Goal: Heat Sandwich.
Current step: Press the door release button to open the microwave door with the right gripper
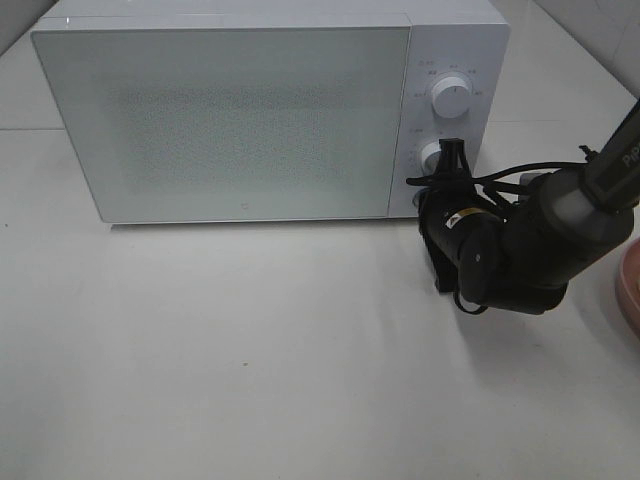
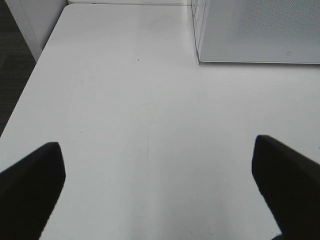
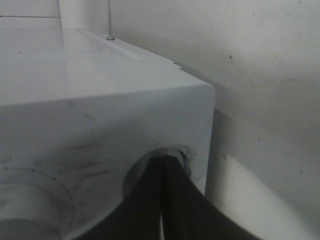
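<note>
The sandwich is out of view. The white microwave [image 1: 230, 120] stands at the back of the table with its door closed. My right gripper [image 1: 428, 198] reaches in from the right to the low end of the control panel, below the two round knobs [image 1: 452, 98]. In the right wrist view its fingers [image 3: 150, 200] are pressed together, shut, with the tips [image 3: 162, 162] in a round recess of the panel near the microwave's corner [image 3: 200, 95]. My left gripper [image 2: 157, 192] hangs open over bare table, nothing between its fingers, and the microwave's corner [image 2: 250, 35] lies ahead of it.
The rim of a pink plate [image 1: 630, 290] shows at the right edge of the table. The white tabletop [image 1: 250, 350] stretches out in front of the microwave. The table's left edge [image 2: 30, 85] drops to dark floor.
</note>
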Robot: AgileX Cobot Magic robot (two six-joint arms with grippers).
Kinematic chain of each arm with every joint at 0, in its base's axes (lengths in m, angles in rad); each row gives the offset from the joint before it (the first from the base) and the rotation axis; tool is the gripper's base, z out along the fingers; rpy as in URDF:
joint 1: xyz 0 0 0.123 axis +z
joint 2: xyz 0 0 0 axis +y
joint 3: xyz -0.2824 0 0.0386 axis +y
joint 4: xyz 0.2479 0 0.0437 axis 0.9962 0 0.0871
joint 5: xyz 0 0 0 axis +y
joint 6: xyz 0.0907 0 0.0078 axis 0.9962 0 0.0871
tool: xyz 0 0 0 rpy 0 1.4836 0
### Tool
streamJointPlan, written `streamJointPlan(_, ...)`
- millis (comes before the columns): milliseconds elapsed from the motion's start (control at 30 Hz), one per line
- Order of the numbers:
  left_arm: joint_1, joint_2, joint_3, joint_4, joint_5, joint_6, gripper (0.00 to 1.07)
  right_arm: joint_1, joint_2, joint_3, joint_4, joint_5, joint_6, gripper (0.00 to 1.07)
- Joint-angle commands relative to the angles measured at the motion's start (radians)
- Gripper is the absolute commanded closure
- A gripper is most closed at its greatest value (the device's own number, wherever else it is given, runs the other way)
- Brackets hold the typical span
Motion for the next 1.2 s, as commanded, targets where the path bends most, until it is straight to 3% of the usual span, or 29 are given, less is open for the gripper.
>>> streamJointPlan(33, 0.002, -0.028, 0.002, -0.001, -0.011, -0.001, 0.10, -0.040, -0.007, -0.056, -0.006, -0.176, -0.016, 1.07)
streamJointPlan(367, 0.002, -0.028, 0.002, -0.001, -0.011, -0.001, 0.10, -0.088, 0.017, -0.185, -0.106, -0.179, -0.029, 1.07)
streamJointPlan(1200, 0.002, -0.028, 0.002, -0.001, -0.011, -0.001, 0.10, -0.087, 0.010, -0.183, -0.107, -0.044, -0.015, 1.07)
